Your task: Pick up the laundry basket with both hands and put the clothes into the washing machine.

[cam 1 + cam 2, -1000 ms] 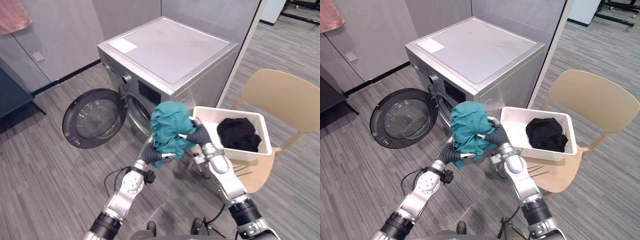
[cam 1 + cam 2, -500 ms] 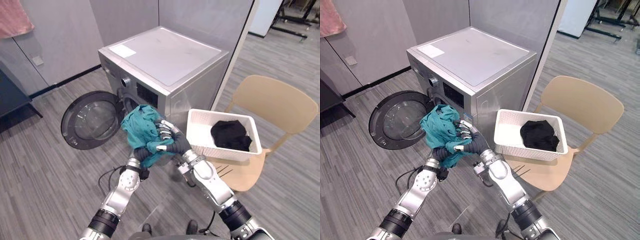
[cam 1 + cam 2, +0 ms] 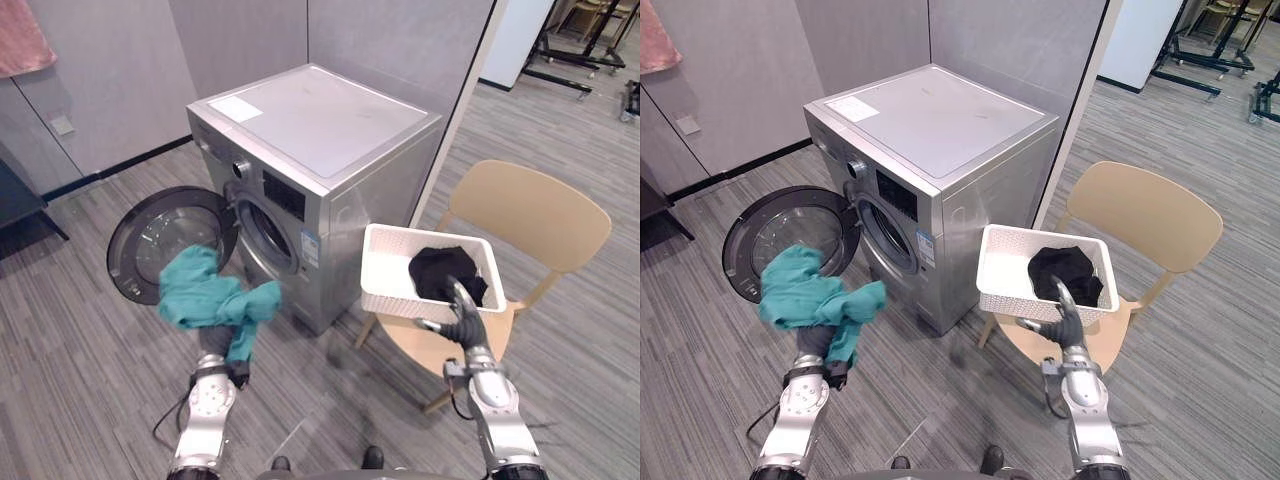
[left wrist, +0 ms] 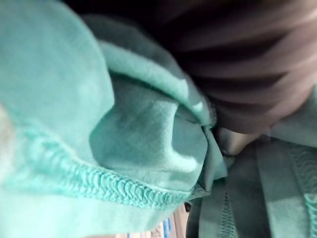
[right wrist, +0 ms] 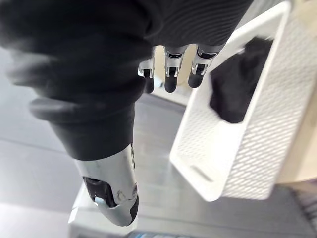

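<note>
Though cloth [image 3: 205, 295] hides left robot hand [image 4: 237, 64] (gripping it), right robot hand [image 3: 464, 324] loose by basket rim [image 3: 398, 296].

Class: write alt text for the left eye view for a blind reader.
A teal garment hangs over the robot's left hand before the open washing machine door. Its open right hand extends toward a white laundry basket holding a black garment, on a tan chair.

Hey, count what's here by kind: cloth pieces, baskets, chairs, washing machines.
Cloth pieces: 3 (teal garment, black garment, pink cloth)
Laundry basket: 1
Chair: 1
Washing machine: 1
Total: 6
</note>
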Tool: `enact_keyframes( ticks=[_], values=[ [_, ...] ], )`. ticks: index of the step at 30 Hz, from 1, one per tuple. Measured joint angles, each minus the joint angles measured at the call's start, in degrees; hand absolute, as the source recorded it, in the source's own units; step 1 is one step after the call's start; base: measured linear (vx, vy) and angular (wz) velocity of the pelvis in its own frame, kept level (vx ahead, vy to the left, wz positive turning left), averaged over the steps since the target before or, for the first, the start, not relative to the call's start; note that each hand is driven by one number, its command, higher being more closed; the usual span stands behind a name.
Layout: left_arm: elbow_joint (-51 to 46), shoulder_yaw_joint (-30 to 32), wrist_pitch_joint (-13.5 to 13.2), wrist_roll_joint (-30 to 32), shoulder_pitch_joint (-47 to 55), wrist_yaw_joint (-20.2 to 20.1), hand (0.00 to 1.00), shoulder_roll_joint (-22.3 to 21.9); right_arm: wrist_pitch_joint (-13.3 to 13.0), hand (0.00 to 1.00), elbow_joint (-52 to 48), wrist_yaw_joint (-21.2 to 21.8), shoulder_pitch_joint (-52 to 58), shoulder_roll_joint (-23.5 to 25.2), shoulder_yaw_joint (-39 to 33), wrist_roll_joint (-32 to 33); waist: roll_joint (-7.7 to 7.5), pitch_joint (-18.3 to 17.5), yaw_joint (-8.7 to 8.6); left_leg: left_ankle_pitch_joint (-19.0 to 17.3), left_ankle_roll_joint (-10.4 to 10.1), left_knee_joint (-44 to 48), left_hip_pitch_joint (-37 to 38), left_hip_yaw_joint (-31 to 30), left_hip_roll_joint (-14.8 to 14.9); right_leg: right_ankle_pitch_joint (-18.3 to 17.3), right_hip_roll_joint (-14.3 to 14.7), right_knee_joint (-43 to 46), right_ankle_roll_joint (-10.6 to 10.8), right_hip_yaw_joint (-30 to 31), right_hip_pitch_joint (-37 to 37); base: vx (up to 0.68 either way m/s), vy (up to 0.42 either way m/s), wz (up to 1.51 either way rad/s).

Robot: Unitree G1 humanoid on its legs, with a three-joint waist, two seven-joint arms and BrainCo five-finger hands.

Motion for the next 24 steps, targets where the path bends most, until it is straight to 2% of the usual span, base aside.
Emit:
enact_keyframes(
  ticks=[2,4,5,6,7,9,10,13,14,15,16,17,18,19,20,21,22,23,24],
  values=[
    [1.1,0.7,0.5,-0.4,0.9,-0.1,1.00,-0.1,0.5,0.00,5.4,-0.7,0.0,-0.3,-0.7,0.0,0.33,0.6,0.15,1.0,-0.1,-0.1,-1.7,-2.2,-0.2,-0.7,-0.4,0.5,-0.1,-2.8,-0.5,0.04,-0.011,0.72],
    [1.1,0.6,0.6,-0.4,1.1,-1.0,1.00,-0.4,0.9,0.00,9.9,-1.3,-0.2,-0.8,-1.2,0.0,0.57,2.6,0.21,2.9,0.7,0.0,-3.3,-2.7,-0.8,-2.9,-1.8,2.8,0.3,-7.0,-0.8,0.01,0.010,1.19],
    [1.1,0.6,0.8,-0.4,1.1,-1.2,1.00,-0.7,1.3,0.00,11.8,-1.9,0.0,-0.7,-1.5,-0.2,0.30,2.7,0.04,4.6,2.8,0.0,-5.0,0.1,-1.8,-4.4,-3.5,4.4,0.3,-10.1,-1.6,0.00,0.116,1.50],
    [1.1,0.6,0.9,-0.3,0.9,-1.2,1.00,-1.2,1.7,0.00,14.0,-2.3,-0.1,-0.7,-1.9,-0.7,-0.04,3.0,0.14,4.5,7.3,0.7,-6.2,7.9,-2.7,-5.9,-5.8,6.7,0.6,-13.8,-2.7,0.07,0.202,1.91],
    [1.2,0.7,1.0,-0.3,1.6,-1.1,1.00,-1.6,2.0,0.00,16.2,-2.7,-0.4,-0.9,-1.9,-2.0,0.27,3.4,0.21,2.0,11.0,2.1,-7.3,20.5,-2.4,-8.1,-7.9,10.5,1.1,-16.8,-3.7,0.12,0.213,1.55],
    [1.7,1.0,1.3,-0.3,2.3,-1.0,1.00,-1.6,2.4,0.00,17.6,-3.1,-1.0,-0.6,-1.8,-2.3,0.04,3.7,0.35,1.8,11.2,2.3,-7.4,25.5,-2.0,-9.7,-9.9,13.9,2.1,-18.7,-4.0,0.12,0.129,1.08],
    [2.7,0.8,1.9,-0.3,2.8,-1.1,1.00,-1.6,2.5,0.00,17.6,-3.4,-1.5,-0.6,-1.9,-2.4,0.21,3.6,0.03,2.8,8.5,3.4,-7.9,25.3,-3.0,-10.5,-11.8,15.6,3.5,-22.3,-2.9,0.14,0.072,1.02],
    [3.0,0.1,1.8,0.3,3.3,-1.2,1.00,-1.6,2.6,0.00,18.3,-3.5,-2.4,-0.2,-1.9,-3.0,-0.26,3.8,0.27,2.5,8.1,3.4,-7.9,22.1,-4.8,-11.1,-13.3,15.7,5.2,-25.0,-0.7,0.19,0.064,0.92],
    [3.0,-0.1,1.8,0.3,3.7,-1.3,1.00,-1.9,2.5,0.00,19.1,-3.5,-3.1,0.2,-1.9,-3.5,-1.01,4.2,0.42,1.3,8.1,4.5,-7.5,21.4,-6.0,-12.4,-15.5,18.5,6.9,-25.4,0.0,0.16,0.074,0.72],
    [3.1,-0.2,1.8,0.7,4.3,-1.5,1.00,-2.4,2.5,0.00,19.2,-3.5,-3.2,0.6,-1.9,-3.9,-1.52,4.5,0.38,-1.6,8.1,6.7,-7.2,20.6,-7.0,-14.6,-18.5,24.0,8.0,-24.9,0.0,0.16,0.088,0.62],
    [3.1,-0.4,1.8,0.8,4.7,-1.8,1.00,-2.4,2.6,0.00,19.2,-3.4,-3.1,0.8,-1.9,-4.0,-2.14,5.0,0.46,-2.7,8.4,7.8,-6.8,20.3,-7.8,-15.3,-20.5,27.7,7.8,-24.0,-0.2,0.18,0.128,0.48],
    [2.9,-1.4,1.8,0.8,5.7,-2.4,1.00,-2.2,2.9,0.00,18.8,-3.4,-2.8,1.4,-1.8,-4.0,-2.62,5.6,0.35,-6.2,8.6,10.2,-6.2,19.0,-8.5,-15.5,-24.2,37.9,3.3,-18.6,-3.1,0.20,0.147,0.33],
    [1.7,-2.4,2.2,0.8,7.0,-2.5,1.00,-2.1,3.0,0.00,17.5,-3.4,-1.8,2.0,-1.1,-4.0,-2.72,6.5,0.00,-9.0,9.1,13.0,-5.0,17.8,-8.4,-11.9,-25.1,48.3,-3.2,-8.3,-8.4,0.21,0.137,0.31],
    [1.3,-3.0,2.2,0.8,7.2,-2.5,1.00,-1.9,3.0,0.00,16.7,-3.4,-1.0,2.6,-0.8,-4.0,-2.79,6.8,0.02,-10.1,9.3,14.1,-4.5,17.2,-8.0,-12.8,-23.5,52.5,-1.7,-2.5,-10.9,0.23,0.064,0.37],
    [0.8,-3.6,2.3,0.8,6.9,-2.4,1.00,-1.3,2.9,0.00,16.4,-3.4,0.1,3.9,-0.3,-3.9,-2.52,7.4,-0.22,-11.4,9.2,14.9,-3.7,15.6,-7.0,-16.4,-18.4,56.6,1.9,5.0,-15.1,0.24,-0.010,0.52],
    [-0.2,-3.7,2.3,0.8,6.5,-2.4,1.00,-0.5,2.9,0.00,16.4,-3.4,0.1,5.1,-0.1,-3.6,-3.36,7.8,-1.35,-12.0,9.0,14.8,-2.9,13.9,-6.7,-18.7,-14.1,56.8,2.4,7.4,-18.3,0.25,-0.031,0.60],
    [-0.6,-3.9,2.3,0.8,6.3,-2.4,1.00,-0.2,2.9,0.00,16.4,-3.4,0.2,5.5,-0.1,-3.4,-3.78,7.9,-1.90,-12.3,8.9,14.6,-2.5,13.2,-6.8,-18.9,-12.8,55.3,2.3,7.7,-19.9,0.26,-0.050,0.66],
    [-0.7,-4.5,2.3,0.8,5.1,-2.5,1.00,0.3,2.9,0.00,16.4,-3.4,0.5,5.5,-0.1,-3.3,-4.45,8.6,-2.84,-12.7,8.6,13.7,-1.3,12.1,-7.1,-19.1,-10.7,49.8,2.9,7.2,-22.5,0.29,-0.059,0.65],
    [-0.6,-5.1,2.3,0.9,3.8,-2.9,1.00,0.2,2.9,0.00,16.5,-3.4,0.8,5.3,-0.2,-3.2,-4.45,9.0,-3.64,-13.0,8.4,12.6,0.1,10.4,-7.5,-18.0,-9.0,41.3,3.6,6.0,-24.5,0.32,-0.067,0.68]
  ],
)
